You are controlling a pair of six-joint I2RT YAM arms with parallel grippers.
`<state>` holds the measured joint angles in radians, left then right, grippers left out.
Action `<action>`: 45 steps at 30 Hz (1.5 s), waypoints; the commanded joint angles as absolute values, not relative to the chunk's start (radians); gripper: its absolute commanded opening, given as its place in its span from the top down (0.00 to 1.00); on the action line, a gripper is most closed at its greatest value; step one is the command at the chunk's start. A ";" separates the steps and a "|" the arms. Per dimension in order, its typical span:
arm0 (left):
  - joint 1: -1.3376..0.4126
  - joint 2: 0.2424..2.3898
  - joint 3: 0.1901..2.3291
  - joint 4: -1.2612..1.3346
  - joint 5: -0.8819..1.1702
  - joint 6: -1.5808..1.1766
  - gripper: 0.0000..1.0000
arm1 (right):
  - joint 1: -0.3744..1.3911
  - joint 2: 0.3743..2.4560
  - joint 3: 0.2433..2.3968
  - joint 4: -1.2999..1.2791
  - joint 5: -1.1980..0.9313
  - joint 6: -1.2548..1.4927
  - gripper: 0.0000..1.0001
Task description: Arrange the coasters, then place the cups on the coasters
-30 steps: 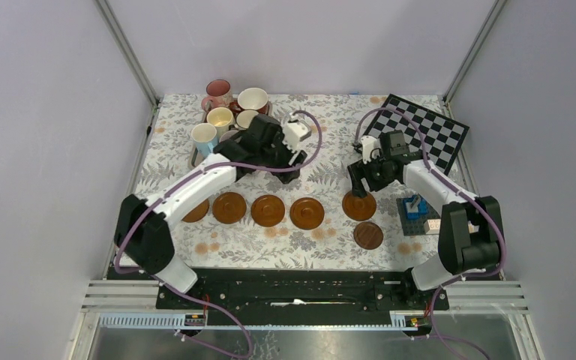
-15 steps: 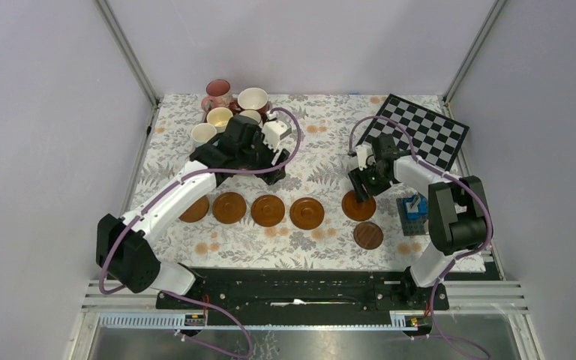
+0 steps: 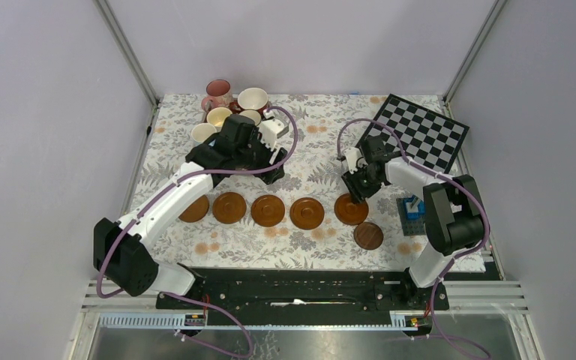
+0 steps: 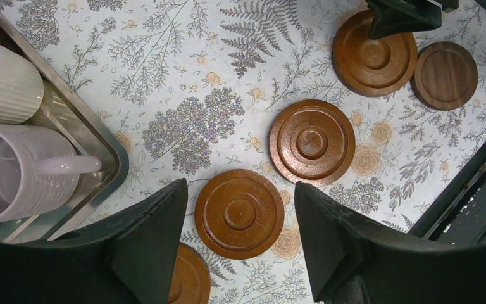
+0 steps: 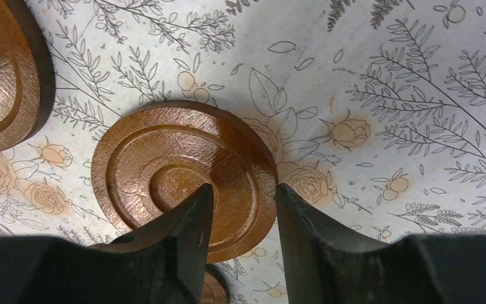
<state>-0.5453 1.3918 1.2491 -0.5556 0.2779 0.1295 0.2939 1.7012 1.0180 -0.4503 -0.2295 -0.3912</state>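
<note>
Five coasters (image 3: 268, 211) lie in a row on the tabletop (image 3: 322, 142), with a darker sixth (image 3: 368, 235) just nearer. Arranging seems in hand: the right fingers (image 5: 171, 253) stand narrow astride the end coaster (image 5: 183, 177) rim; whether they grip it, I cannot tell. The left fingers (image 4: 145, 253), wide and empty, hover beside the cups (image 3: 229, 112). Next, probably, the sixth needs aligning.

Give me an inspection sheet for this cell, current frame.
Surface: floral cloth, lies flat, no spills seen.
Job's things: five coasters in a row, darker coaster nearer; cups clustered at the tray, none on coasters.
Clutter: chessboard, blue bricks.
Grippers: left gripper open, empty, above the row; right gripper astride the end coaster's rim, grip unclear.
Cables: purple cables looped on both arms, no snag seen.
Surroundings: plain walls, metal frame posts.
</note>
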 commanded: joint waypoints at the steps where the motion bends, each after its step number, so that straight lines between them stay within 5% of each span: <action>1: -0.537 1.357 1.240 -0.523 0.303 0.119 0.32 | 0.330 1.701 0.995 -0.470 -0.268 -0.407 0.53; 17: -0.533 1.351 1.235 -0.522 0.307 0.118 0.32 | 0.372 1.661 0.941 -0.513 -0.254 -0.467 0.62; 29: -0.534 1.350 1.241 -0.523 0.316 0.118 0.31 | 0.371 1.495 0.980 -0.602 -0.258 -0.466 0.42; 45: -0.505 1.342 1.240 -0.523 0.352 0.097 0.31 | 0.375 1.424 0.822 -0.649 -0.147 -0.618 0.41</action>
<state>-0.5137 1.3884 1.2350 -0.5552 0.3214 0.1097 0.3649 1.4628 0.8539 -0.6487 -0.1917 -0.5690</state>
